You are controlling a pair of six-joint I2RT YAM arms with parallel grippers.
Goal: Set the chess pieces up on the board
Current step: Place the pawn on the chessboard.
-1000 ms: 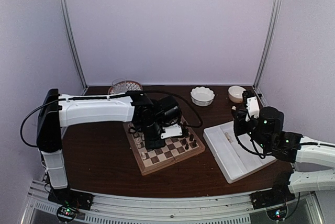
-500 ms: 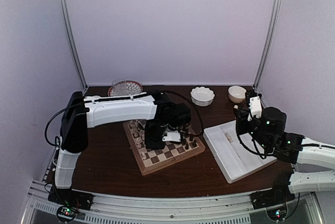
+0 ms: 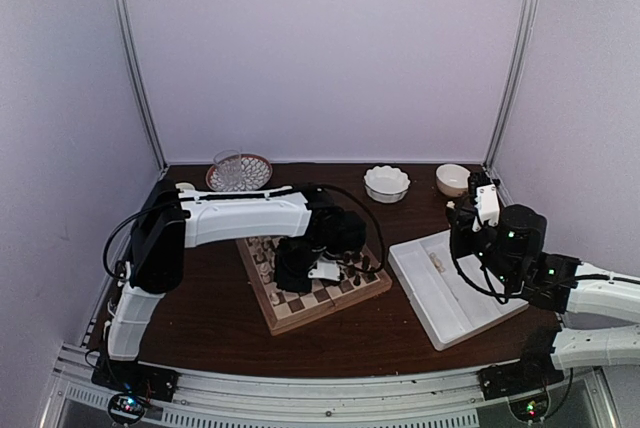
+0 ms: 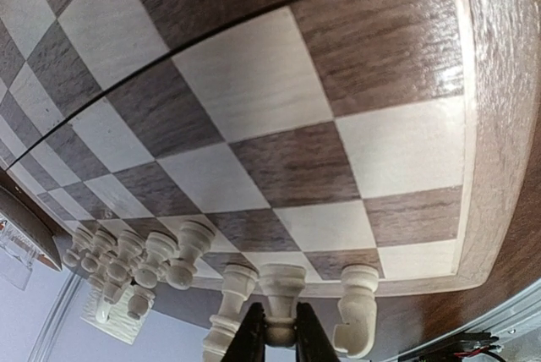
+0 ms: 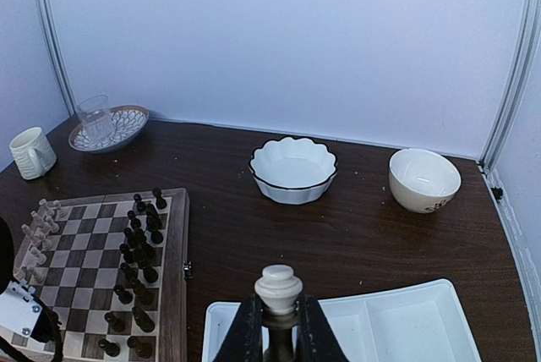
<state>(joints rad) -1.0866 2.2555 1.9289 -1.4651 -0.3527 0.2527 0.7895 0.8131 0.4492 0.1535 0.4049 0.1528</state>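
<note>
Fingers (image 4: 252,338) of the left gripper (image 4: 279,315) are closed narrowly on the stem of a cream piece (image 4: 281,284), which is located in the edge row of the board (image 4: 279,108). Whether its base is seated on the square cannot be told. The piece is flanked closely by neighbouring cream pieces (image 4: 359,307), so little room is left at either side of the fingers. A further line of cream-white pieces (image 4: 139,256) is ranged along the same side. Bare checks are shown across the rest of that view, out to the tan rim.

The right gripper (image 5: 277,315) is closed on a round-topped cream piece (image 5: 277,287), which is positioned above the white tray (image 5: 397,328) and well apart from the board.

The left wrist view is taken up mostly by the board surface. In the right wrist view the dark pieces (image 5: 139,252) are shown massed along the board side nearest the tray, and a mug (image 5: 32,152), a glass on a patterned plate (image 5: 107,121), a scalloped bowl (image 5: 292,169) and a round bowl (image 5: 424,179) are shown along the far edge of the table (image 5: 211,167), with open wood between them and the board. In the top view the left arm (image 3: 230,213) is stretched over the board, and the piece it holds is hidden.
</note>
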